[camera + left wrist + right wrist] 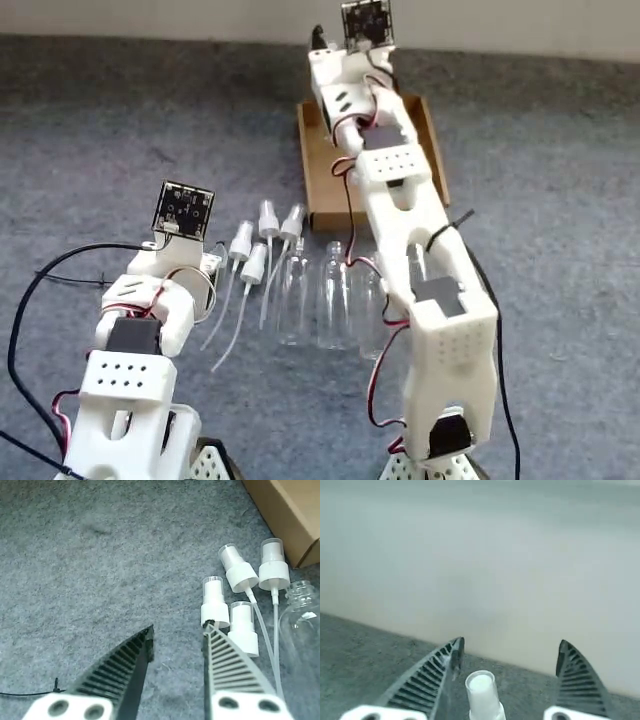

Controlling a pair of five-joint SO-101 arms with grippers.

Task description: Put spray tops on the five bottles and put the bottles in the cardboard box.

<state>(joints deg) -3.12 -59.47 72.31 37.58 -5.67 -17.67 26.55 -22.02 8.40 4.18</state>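
Several loose white spray tops [235,570] with long dip tubes lie on the grey carpet just past my left gripper [178,629], which is open and empty; one fingertip [206,626] almost reaches the nearest top [214,600]. Clear uncapped bottles [333,290] lie side by side between the two arms, and one bottle neck [301,592] sits beside the tops. My right gripper [511,644] is open over the cardboard box [308,165]. A white spray top [481,690] stands between its jaws, touching neither.
The right arm [410,220] stretches from the near edge across the bottles to the box and covers much of it. A corner of the box [290,515] lies beyond the tops. A pale wall [485,555] rises behind the box. Black cables [40,290] trail at the left.
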